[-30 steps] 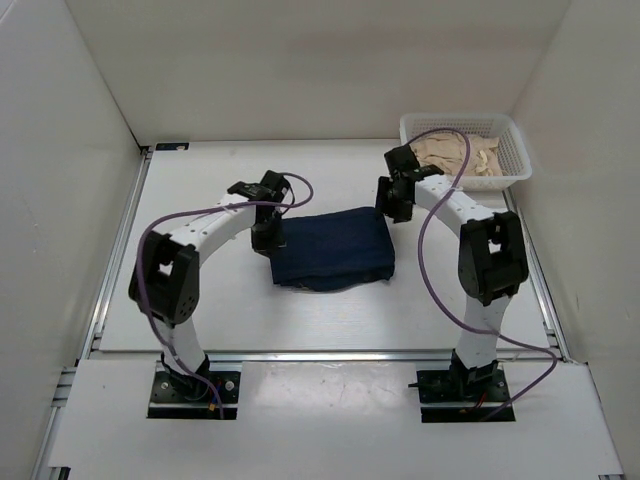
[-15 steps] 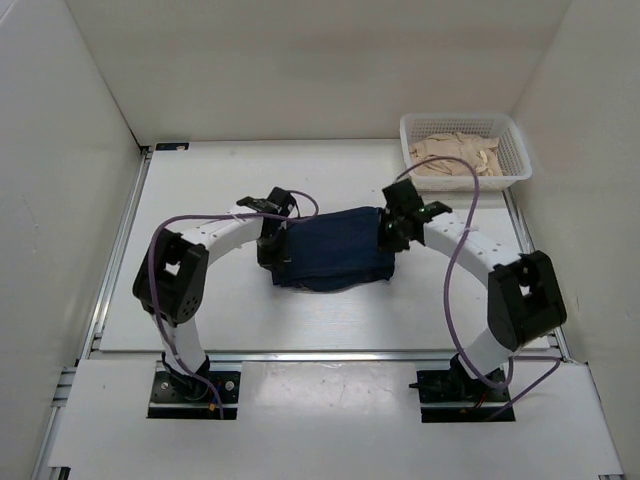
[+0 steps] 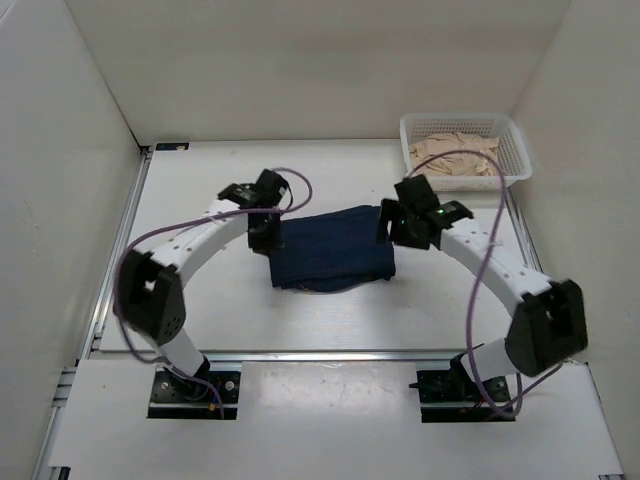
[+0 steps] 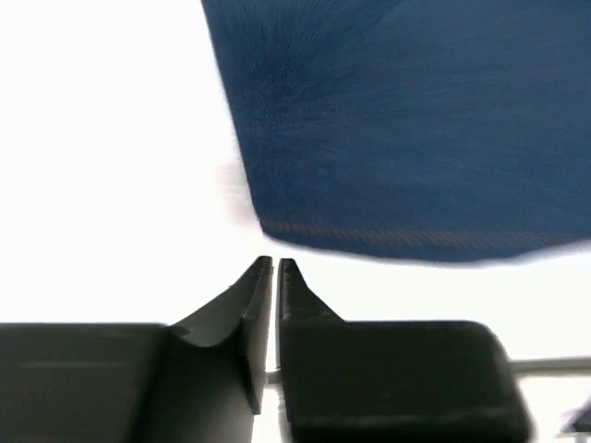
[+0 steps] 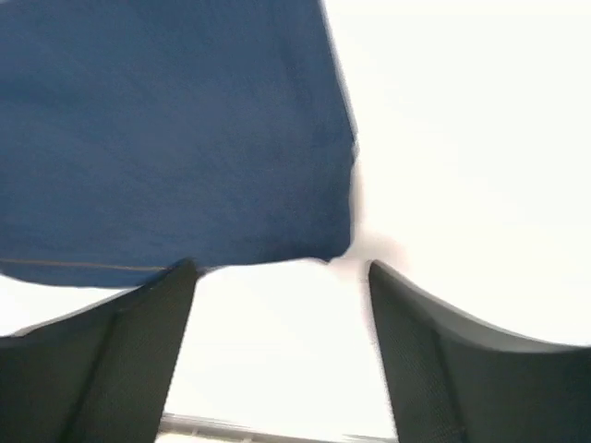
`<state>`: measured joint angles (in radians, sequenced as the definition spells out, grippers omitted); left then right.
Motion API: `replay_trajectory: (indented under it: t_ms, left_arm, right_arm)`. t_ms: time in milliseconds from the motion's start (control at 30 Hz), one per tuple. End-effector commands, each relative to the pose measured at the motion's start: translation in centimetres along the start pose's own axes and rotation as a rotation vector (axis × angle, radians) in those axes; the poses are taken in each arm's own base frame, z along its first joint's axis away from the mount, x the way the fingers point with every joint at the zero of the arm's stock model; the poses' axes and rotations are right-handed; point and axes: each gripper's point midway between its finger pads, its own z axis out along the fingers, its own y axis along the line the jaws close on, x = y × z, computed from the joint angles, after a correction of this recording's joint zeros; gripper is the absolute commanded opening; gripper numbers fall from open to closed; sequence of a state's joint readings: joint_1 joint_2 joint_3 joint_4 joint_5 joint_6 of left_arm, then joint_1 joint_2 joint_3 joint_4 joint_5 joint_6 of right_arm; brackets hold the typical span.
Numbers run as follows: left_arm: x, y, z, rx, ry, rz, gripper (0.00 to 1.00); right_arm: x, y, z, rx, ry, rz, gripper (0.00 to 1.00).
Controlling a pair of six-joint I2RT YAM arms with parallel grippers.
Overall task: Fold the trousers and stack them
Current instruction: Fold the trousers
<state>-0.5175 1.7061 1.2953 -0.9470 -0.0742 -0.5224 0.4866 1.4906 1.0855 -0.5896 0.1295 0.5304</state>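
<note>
The trousers point(image 3: 332, 249) lie folded into a dark navy rectangle in the middle of the table. My left gripper point(image 3: 266, 233) hovers at their left edge. In the left wrist view its jaws point(image 4: 275, 264) stand almost together with nothing between them, just short of the denim hem point(image 4: 406, 120). At the right edge of the trousers my right gripper point(image 3: 391, 223) is open. In the right wrist view its fingers point(image 5: 280, 269) stand wide apart over bare table, and a corner of the trousers point(image 5: 175, 129) lies just beyond the tips.
A white mesh basket point(image 3: 517, 150) holding beige cloth point(image 3: 455, 155) stands at the back right corner. White walls enclose the table on the left, back and right. Purple cables loop over both arms.
Both grippers have drawn back off the trousers' edges. The right gripper's jaws have opened wide and its elbow has swung out toward the near right. The trousers stay folded in place.
</note>
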Motion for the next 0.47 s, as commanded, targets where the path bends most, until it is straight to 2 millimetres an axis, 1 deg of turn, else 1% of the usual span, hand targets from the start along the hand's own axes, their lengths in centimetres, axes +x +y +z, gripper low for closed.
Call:
replay_trajectory:
  t_ms: [0,33,67,100,133,167,200,233,267,300,333,400,433]
  left_arm:
    - [-4.4,1.0,-11.7,0.025,-0.298,0.001,0.28]
    - [-4.7,1.4,-13.3,0.024,-0.334,-0.007,0.36]
    - [-5.7,2.3,-16.5,0.035,-0.418,-0.033,0.5]
    - [-5.8,2.8,-18.0,0.044,-0.447,-0.049,0.61]
    - [-5.7,3.7,-19.3,0.038,-0.468,-0.066,0.71]
    - [-5.8,4.6,-20.6,0.033,-0.505,-0.092,0.87]
    - [-5.8,5.6,-23.0,0.028,-0.583,-0.114,0.91]
    - [-5.8,6.7,-24.0,0.012,-0.622,-0.139,0.92]
    - [-5.7,7.6,-25.0,-0.001,-0.661,-0.173,0.93]
    - [-5.0,9.3,-26.3,-0.029,-0.715,-0.223,0.98]
    - [-4.7,10.0,-26.8,-0.034,-0.736,-0.256,0.98]
    - [-3.8,11.2,-28.2,-0.016,-0.784,-0.318,0.99]
    - [-3.4,11.3,-28.2,-0.015,-0.785,-0.319,0.99]
  right_arm:
    - [-6.1,-1.7,-8.1,0.107,-0.261,0.001,0.83]
    - [-6.6,-3.0,-9.7,0.151,-0.293,0.017,0.88]
    - [-7.7,-3.4,-11.5,0.178,-0.34,0.038,0.94]
    - [-8.3,-4.6,-12.6,0.228,-0.37,0.055,0.97]
    - [-8.1,-5.7,-13.7,0.276,-0.383,0.07,1.0]
    - [-9.1,-7.4,-15.4,0.358,-0.445,0.112,1.0]
    - [-9.1,-8.1,-15.9,0.401,-0.455,0.121,1.0]
    - [-8.7,-9.0,-17.1,0.433,-0.469,0.123,1.0]
    - [-8.6,-9.5,-17.8,0.453,-0.489,0.137,1.0]
    - [-8.6,-10.2,-18.4,0.475,-0.507,0.159,1.0]
    - [-8.4,-11.1,-19.7,0.502,-0.54,0.177,1.0]
    - [-7.7,-11.8,-20.3,0.511,-0.562,0.192,1.0]
    - [-7.7,-12.0,-20.7,0.517,-0.576,0.197,1.0]
